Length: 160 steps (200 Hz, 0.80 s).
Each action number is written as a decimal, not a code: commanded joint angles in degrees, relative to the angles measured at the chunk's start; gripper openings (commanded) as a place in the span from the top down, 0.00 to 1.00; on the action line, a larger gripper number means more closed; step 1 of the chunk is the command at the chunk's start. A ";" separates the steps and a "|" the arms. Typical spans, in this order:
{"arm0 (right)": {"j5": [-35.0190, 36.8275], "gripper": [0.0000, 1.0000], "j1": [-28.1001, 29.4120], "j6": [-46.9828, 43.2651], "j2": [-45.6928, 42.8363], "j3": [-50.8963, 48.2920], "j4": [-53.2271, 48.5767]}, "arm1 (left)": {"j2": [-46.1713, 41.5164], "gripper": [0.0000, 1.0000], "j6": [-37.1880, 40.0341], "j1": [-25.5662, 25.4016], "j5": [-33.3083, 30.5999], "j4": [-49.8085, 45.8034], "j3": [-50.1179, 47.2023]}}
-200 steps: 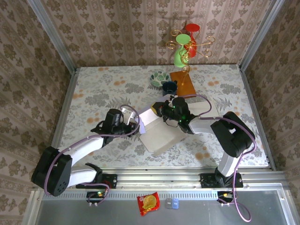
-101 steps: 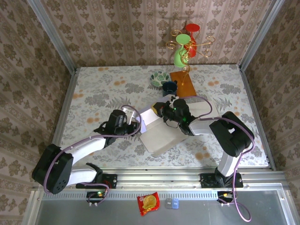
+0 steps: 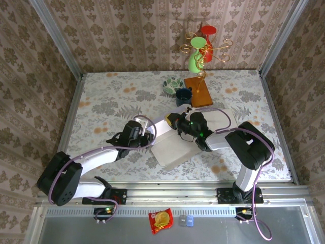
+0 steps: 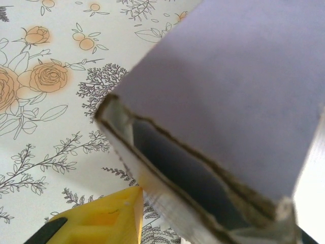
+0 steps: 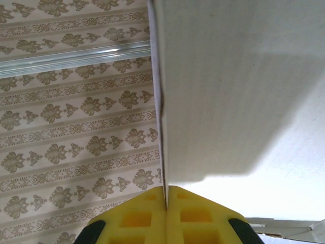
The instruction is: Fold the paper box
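Paper box lies half-formed in the middle of the bench, its white card base flat on the floral top and panels raised along its far-left side, between the two arms. The right tool is clamped on the thin edge of one upright panel; the card runs straight into the seam between its two yellow pads. The left tool sits at the box's left side, jaws partly apart, a doubled-over wall just beside one yellow finger; whether it actually grips the card I cannot tell.

The step in hand looks like turning a side wall over on itself and seating it. To do it well, the right tool should be the anchor: hold its panel upright and steady, without pulling, so the creases do not wander. The left tool has the working part. The layers of the paper box's doubled wall gape a little, so it should press along the fold line rather than at a corner, pushing the flap inward until the layers lie together. Card this thin probably buckles easily; slow, square pressure is safer than a quick shove.
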 commanded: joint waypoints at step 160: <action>2.62 1.00 1.58 2.15 -1.48 -3.41 1.68 | 9.37 0.76 -13.44 -10.49 -21.10 -5.85 10.14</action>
